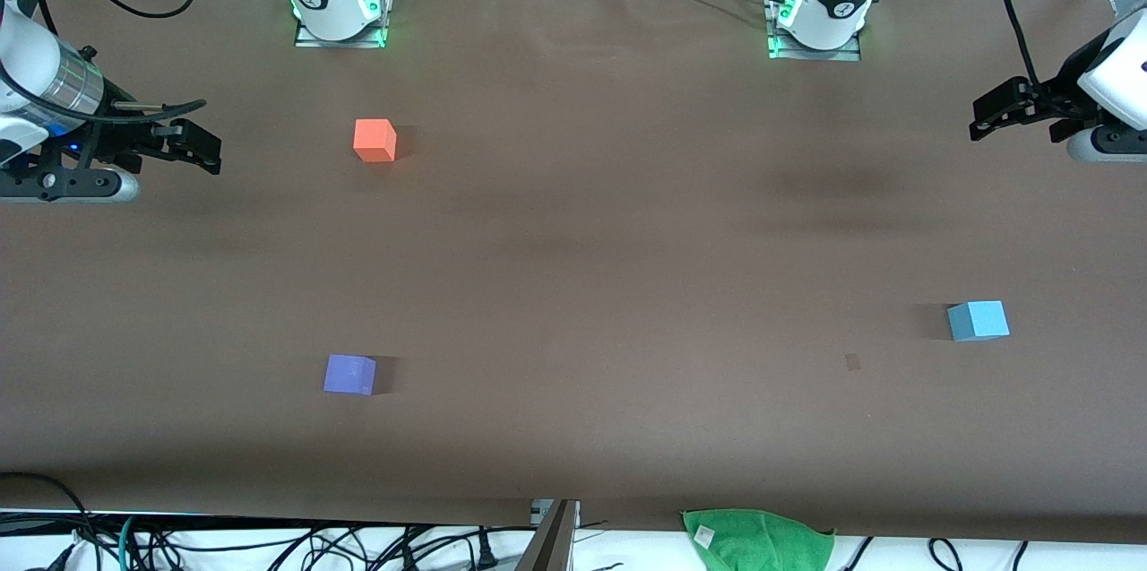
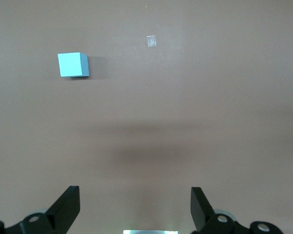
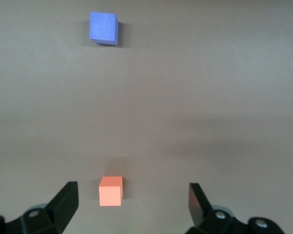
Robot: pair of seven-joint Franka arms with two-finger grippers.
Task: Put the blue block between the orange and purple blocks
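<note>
The blue block (image 1: 978,321) sits on the brown table toward the left arm's end; it also shows in the left wrist view (image 2: 73,65). The orange block (image 1: 375,141) sits toward the right arm's end, near that arm's base. The purple block (image 1: 349,374) sits nearer the front camera than the orange one, with bare table between them. Both show in the right wrist view, orange block (image 3: 111,191) and purple block (image 3: 103,28). My left gripper (image 1: 978,121) (image 2: 135,195) is open and empty over its end of the table. My right gripper (image 1: 211,150) (image 3: 132,192) is open and empty over its end.
A small pale tape mark (image 1: 851,362) (image 2: 151,41) lies on the table beside the blue block. A green cloth (image 1: 757,540) hangs at the table's front edge. Cables run along that edge and near the arm bases.
</note>
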